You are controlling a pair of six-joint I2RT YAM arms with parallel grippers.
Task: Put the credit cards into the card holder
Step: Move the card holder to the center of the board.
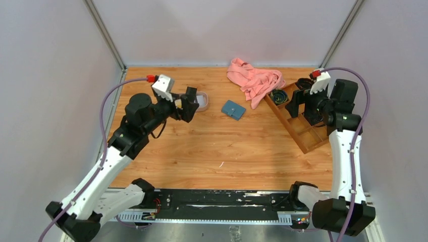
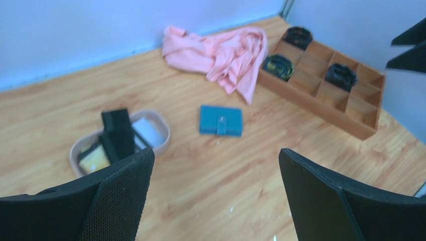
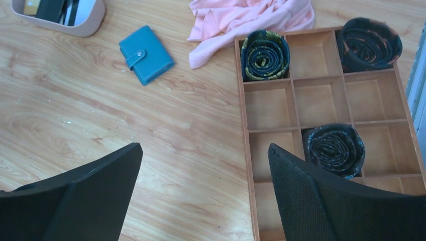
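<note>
1. My left pincer [image 2: 216, 155] hangs above the worktop [image 1: 212, 146] with its jaws spread wide and nothing between them.
2. My right pincer [image 3: 205, 148] is spread just as wide, also empty, above the wooden box [image 3: 266, 108].
3. The card holder [image 2: 221, 120] lies flat and folded shut on the bare worktop, snap side up, between my two pincers and touching nothing.
4. Left of it sits the oval tray [image 2: 163, 133], well below my left pincer. The credit cards [image 2: 118, 133] are inside it: a black one propped up on edge, a white one beside it and a gold one at the left end.
5. On the right, the wooden box holds three dark rolled bands [image 3: 265, 55], each in its own compartment.
6. Farthest back, a crumpled pink cloth [image 1: 255, 80] lies by the wall, one edge lying against the box's far side.
</note>
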